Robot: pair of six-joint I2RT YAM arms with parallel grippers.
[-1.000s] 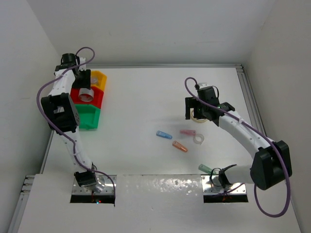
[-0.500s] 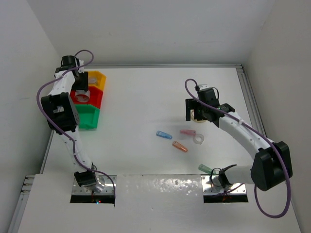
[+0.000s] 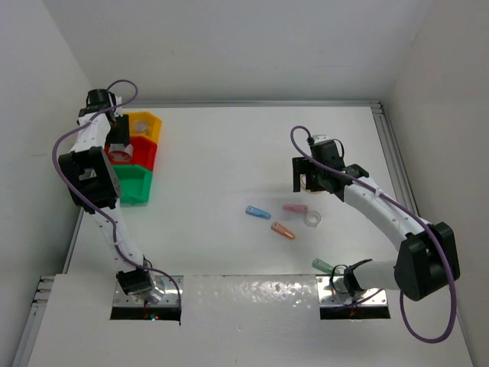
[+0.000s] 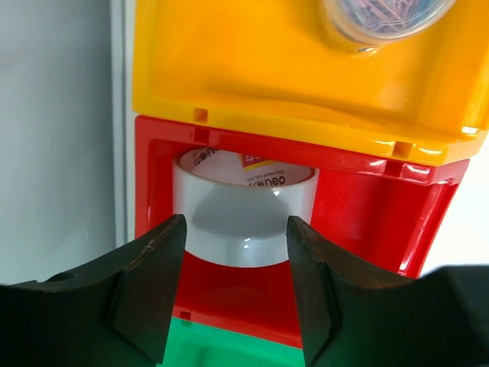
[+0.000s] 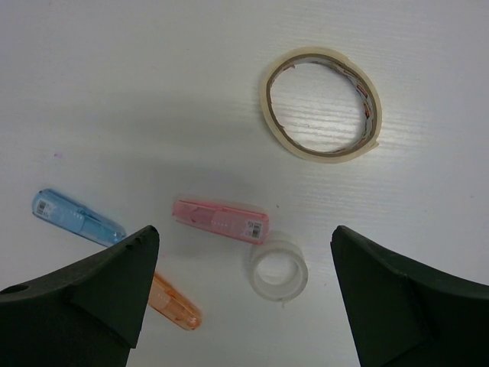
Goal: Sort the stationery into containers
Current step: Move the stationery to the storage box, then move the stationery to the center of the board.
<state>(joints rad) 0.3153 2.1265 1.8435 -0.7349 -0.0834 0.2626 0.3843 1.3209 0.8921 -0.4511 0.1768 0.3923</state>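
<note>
The containers stand in a row at the far left: yellow (image 3: 147,125), red (image 3: 142,153), green (image 3: 136,186). A grey-white tape ring (image 4: 243,218) lies in the red bin (image 4: 367,206), and a clear round pot (image 4: 382,19) sits in the yellow bin (image 4: 267,84). My left gripper (image 3: 116,144) hovers above the red bin's left side, open, with the tape ring between its fingers (image 4: 149,283). My right gripper (image 5: 244,252) hangs open and wide above a beige tape ring (image 5: 325,155), a pink piece (image 5: 220,217), a clear tape ring (image 5: 294,252), a blue piece (image 5: 76,216) and an orange piece (image 5: 174,304).
The bins sit close to the left wall and the table's left edge. A small green item (image 3: 323,265) lies by the right arm's base. A metal rail (image 3: 393,153) runs along the table's right side.
My left gripper has moved a little to the left over the red bin, its jaws a little narrower; the tape ring stays in the bin. The right arm has barely moved.
</note>
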